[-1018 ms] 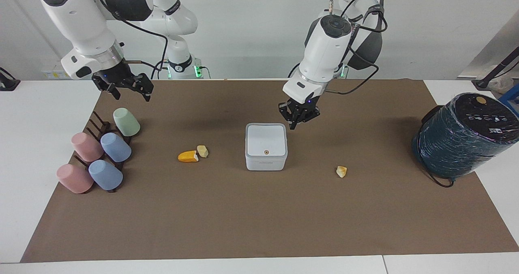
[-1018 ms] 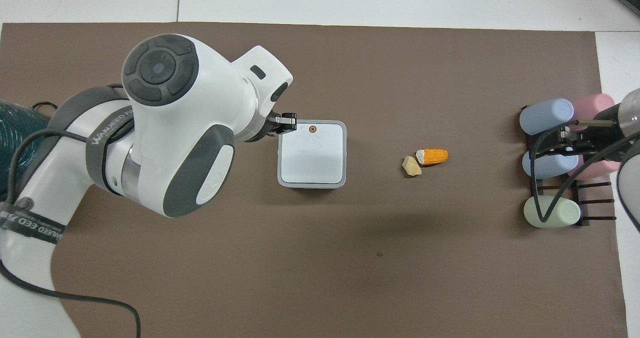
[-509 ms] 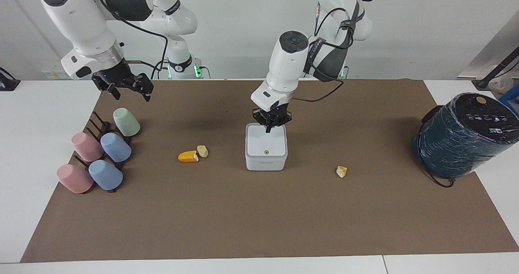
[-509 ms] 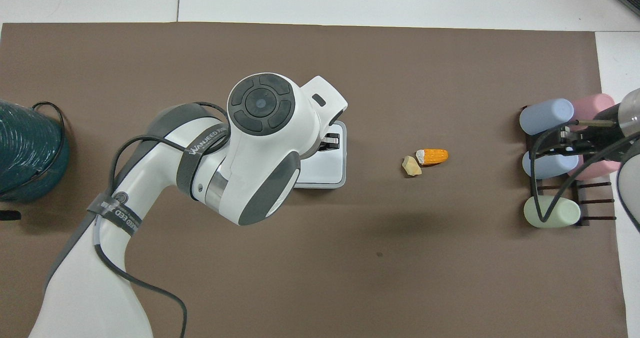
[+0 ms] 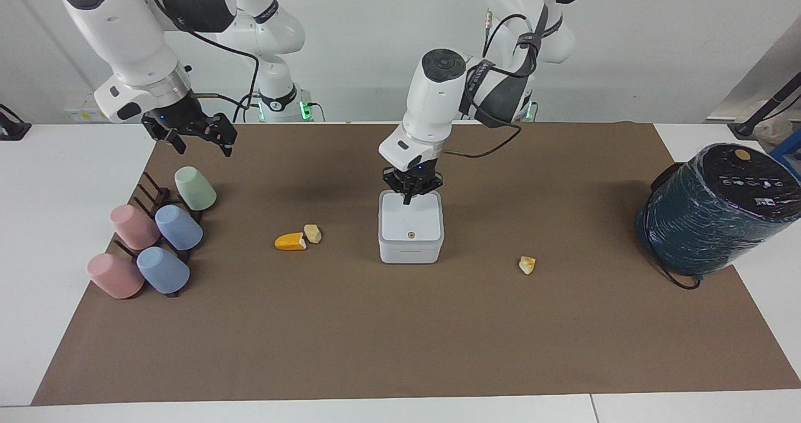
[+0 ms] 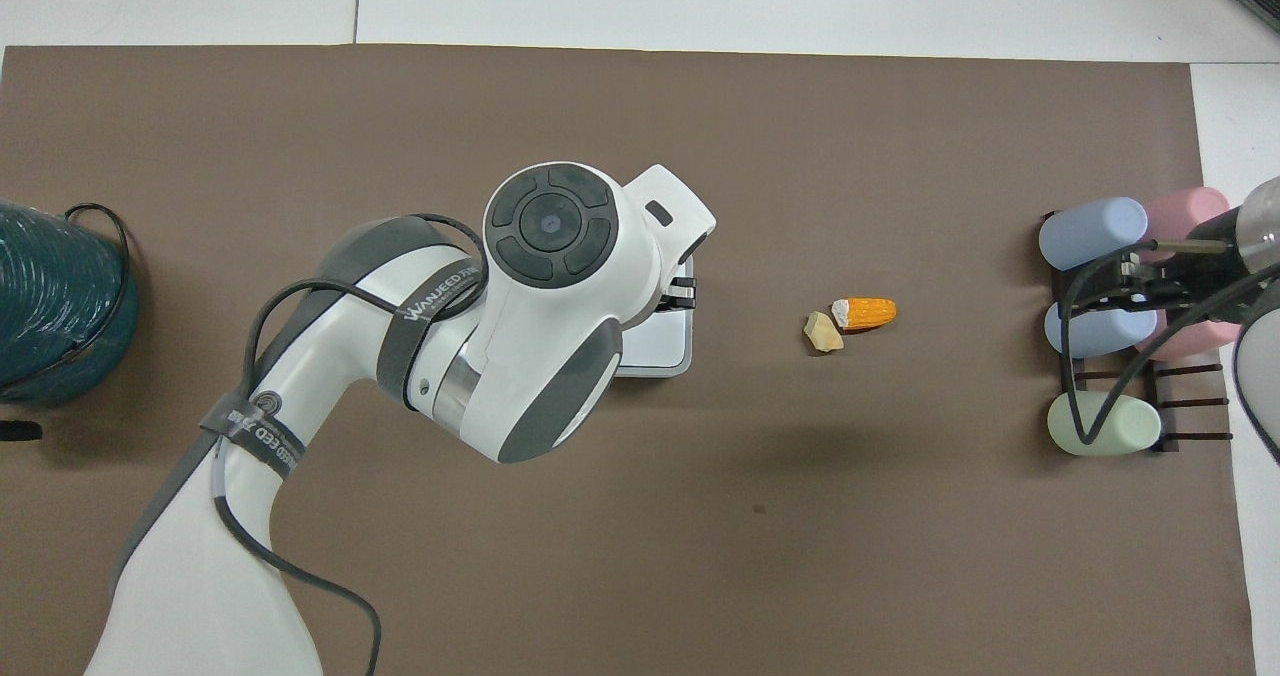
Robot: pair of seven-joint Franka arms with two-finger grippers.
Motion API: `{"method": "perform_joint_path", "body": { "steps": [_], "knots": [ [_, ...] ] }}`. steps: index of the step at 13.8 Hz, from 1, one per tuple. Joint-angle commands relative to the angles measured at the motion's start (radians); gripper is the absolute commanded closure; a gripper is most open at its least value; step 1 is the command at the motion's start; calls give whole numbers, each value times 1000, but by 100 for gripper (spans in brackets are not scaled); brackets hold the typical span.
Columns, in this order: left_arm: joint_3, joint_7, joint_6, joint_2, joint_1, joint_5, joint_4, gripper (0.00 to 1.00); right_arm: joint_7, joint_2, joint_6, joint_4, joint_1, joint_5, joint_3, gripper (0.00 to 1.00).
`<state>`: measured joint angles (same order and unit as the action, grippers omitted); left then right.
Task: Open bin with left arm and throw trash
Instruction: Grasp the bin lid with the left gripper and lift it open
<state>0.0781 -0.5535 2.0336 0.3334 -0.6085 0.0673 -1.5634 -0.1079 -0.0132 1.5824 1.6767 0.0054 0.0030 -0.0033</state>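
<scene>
The white bin stands mid-mat with its lid shut and its round button on top. My left gripper is shut, tips pointing down just over the lid's edge nearer the robots. In the overhead view the left arm covers most of the bin and the gripper barely shows. An orange wedge and a pale chunk lie together toward the right arm's end, also seen from overhead. Another pale chunk lies toward the left arm's end. My right gripper waits open above the cup rack.
A dark rack with several pastel cups lies at the right arm's end, also in the overhead view. A large dark teal wrapped cylinder stands at the left arm's end, with a cable by its base.
My left arm swung from beside the bin to over its lid, then shifted slightly toward the right arm's end. The right arm, bin and scraps have not moved.
</scene>
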Motion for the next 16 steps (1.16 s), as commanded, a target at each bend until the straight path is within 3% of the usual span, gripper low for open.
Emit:
{"method": "perform_joint_path", "body": {
  "steps": [1,12,16],
  "knots": [
    [-14,-28,23,16,-20,-17,6,100,10,-14,-5,9,-10,5,6,0],
    [-26,-29,155,96,4,-37,6,100,10,-14,-5,9,-10,5,8,0],
    [-26,-29,221,98,-5,-57,-62,100,10,-14,-5,9,-10,5,6,0]
  ]
}}
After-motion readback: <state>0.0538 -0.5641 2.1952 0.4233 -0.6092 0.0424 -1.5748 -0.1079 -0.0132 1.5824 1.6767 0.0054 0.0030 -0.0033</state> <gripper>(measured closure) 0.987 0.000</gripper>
